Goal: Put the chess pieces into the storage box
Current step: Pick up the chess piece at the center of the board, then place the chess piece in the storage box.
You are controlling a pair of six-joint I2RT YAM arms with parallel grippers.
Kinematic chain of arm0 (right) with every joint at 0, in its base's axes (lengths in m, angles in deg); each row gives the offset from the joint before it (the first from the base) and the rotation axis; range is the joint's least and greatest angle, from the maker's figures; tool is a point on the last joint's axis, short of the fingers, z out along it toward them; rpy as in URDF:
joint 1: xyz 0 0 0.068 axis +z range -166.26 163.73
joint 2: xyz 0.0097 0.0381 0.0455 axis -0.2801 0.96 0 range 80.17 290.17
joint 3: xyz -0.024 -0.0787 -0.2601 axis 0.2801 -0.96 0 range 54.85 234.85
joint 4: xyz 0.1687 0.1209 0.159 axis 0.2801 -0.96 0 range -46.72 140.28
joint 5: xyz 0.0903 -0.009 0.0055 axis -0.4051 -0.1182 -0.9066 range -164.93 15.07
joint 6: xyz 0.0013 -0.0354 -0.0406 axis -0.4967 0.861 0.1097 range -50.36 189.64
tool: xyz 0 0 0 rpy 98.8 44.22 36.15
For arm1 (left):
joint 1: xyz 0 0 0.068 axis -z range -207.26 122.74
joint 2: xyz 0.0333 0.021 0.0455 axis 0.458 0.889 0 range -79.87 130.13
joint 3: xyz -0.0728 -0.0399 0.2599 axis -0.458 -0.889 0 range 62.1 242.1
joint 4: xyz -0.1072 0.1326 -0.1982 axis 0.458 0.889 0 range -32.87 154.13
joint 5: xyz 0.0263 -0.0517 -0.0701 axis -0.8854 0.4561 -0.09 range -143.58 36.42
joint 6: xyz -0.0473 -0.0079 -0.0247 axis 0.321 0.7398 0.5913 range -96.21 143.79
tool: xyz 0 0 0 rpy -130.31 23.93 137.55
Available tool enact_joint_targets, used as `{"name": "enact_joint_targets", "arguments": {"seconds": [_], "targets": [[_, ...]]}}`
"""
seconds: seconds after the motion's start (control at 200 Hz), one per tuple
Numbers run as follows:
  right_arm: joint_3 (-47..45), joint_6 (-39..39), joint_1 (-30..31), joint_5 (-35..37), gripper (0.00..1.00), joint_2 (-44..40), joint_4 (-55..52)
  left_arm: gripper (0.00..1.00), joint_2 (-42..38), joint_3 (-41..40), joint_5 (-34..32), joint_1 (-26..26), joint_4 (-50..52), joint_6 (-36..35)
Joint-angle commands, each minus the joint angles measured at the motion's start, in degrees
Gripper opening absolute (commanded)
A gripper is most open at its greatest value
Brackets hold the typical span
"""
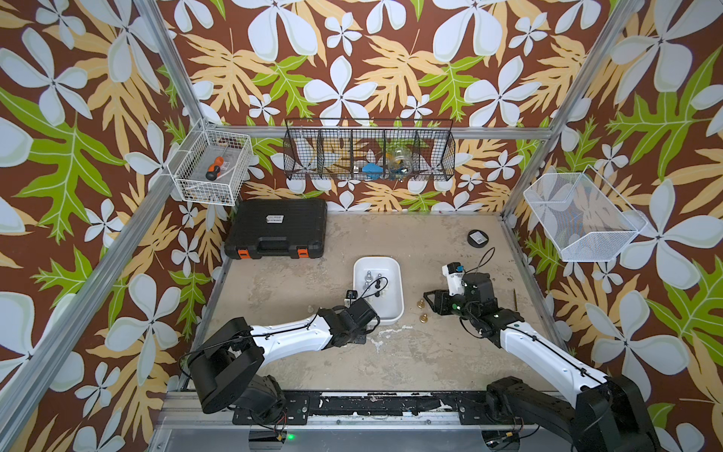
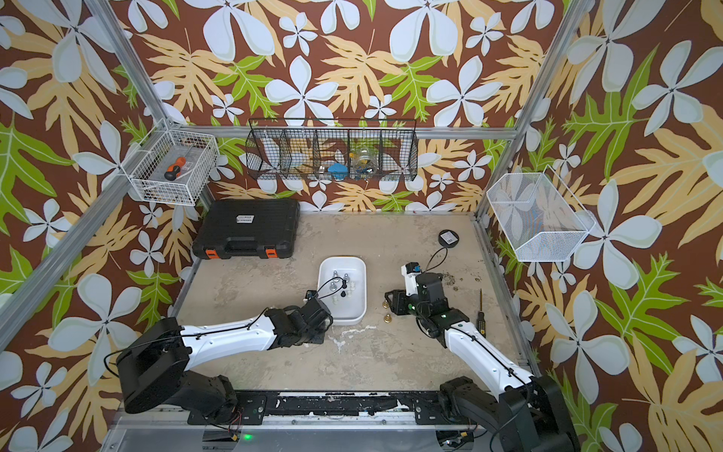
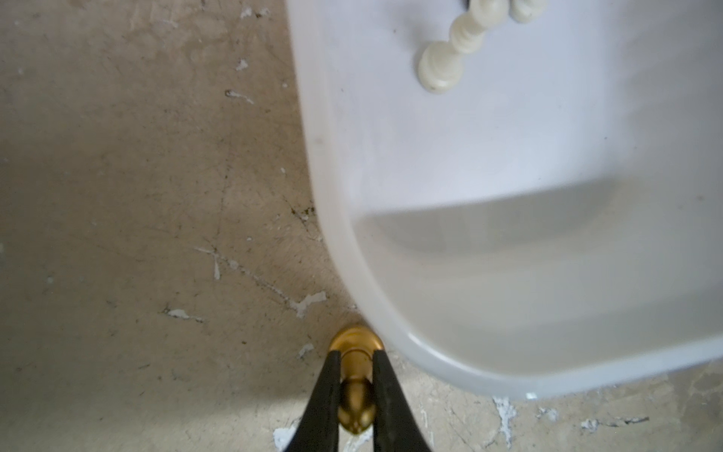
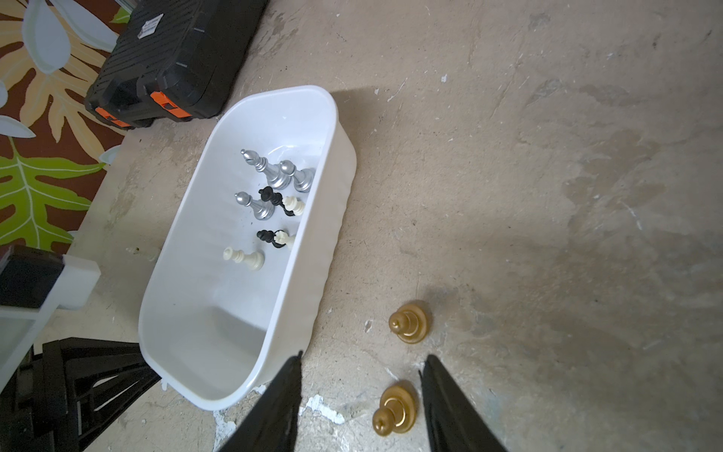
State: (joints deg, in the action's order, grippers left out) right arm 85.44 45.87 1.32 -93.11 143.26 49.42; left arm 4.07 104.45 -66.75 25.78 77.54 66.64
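The white storage box [image 1: 397, 274] [image 2: 362, 281] stands mid-table and holds several silver, black and cream chess pieces [image 4: 270, 176]. My left gripper [image 3: 356, 356] is shut on a gold chess piece [image 3: 354, 391], just outside the box's rounded corner [image 3: 352, 254]. Cream pieces [image 3: 442, 70] lie on the box floor. My right gripper [image 4: 364, 356] [image 1: 428, 303] is open and low over the table beside the box. One gold piece [image 4: 395, 407] stands below its fingers and another [image 4: 409, 321] stands just beyond them. A pale piece [image 4: 144, 252] lies on the table on the box's other side.
A black case with orange latches [image 1: 276, 229] sits at the back left and a round black disc [image 1: 478, 238] at the back right. A thin screwdriver [image 2: 481, 313] lies by the right edge. Wire baskets [image 1: 211, 172] [image 1: 369, 150] [image 1: 583, 219] hang on the walls.
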Motion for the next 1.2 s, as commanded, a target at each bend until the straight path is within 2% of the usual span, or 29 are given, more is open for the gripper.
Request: {"name": "enact_joint_targets", "arguments": {"seconds": [0.0,0.145,0.32,0.42,0.49,0.626,0.796,0.991,1.196], "targets": [[0.0,0.3,0.0,0.2,0.51,-0.2,1.0,0.11,-0.3,-0.2,-0.8,0.1,0.9,-0.6],[0.0,0.3,0.0,0.1,0.51,-0.2,1.0,0.06,-1.9,0.1,-0.7,0.3,2.3,-0.4],[0.0,0.6,0.0,-0.5,0.51,-0.3,1.1,0.06,-9.6,3.9,-4.8,2.7,12.5,3.2],[-0.3,0.8,0.1,-1.3,0.51,-0.7,2.0,0.09,-15.7,7.9,-6.5,2.8,16.5,5.5],[-0.6,0.7,0.1,-1.9,0.51,-1.2,2.7,0.12,-16.4,12.9,-8.0,2.3,18.4,4.6],[-0.5,0.7,0.4,-2.4,0.52,-2.3,3.2,0.09,-8.1,23.2,-4.4,-2.1,20.2,-3.8],[0.0,0.9,0.6,-1.5,0.52,-3.1,2.8,0.07,4.2,30.6,-1.5,-5.1,16.7,-11.5],[0.8,1.7,0.7,-1.0,0.52,-2.4,2.2,0.06,12.5,30.4,4.8,-4.9,10.2,-14.1],[0.8,1.7,0.7,-1.3,0.53,-1.7,3.2,0.06,17.8,31.1,4.6,-3.5,5.8,-14.5]]}}
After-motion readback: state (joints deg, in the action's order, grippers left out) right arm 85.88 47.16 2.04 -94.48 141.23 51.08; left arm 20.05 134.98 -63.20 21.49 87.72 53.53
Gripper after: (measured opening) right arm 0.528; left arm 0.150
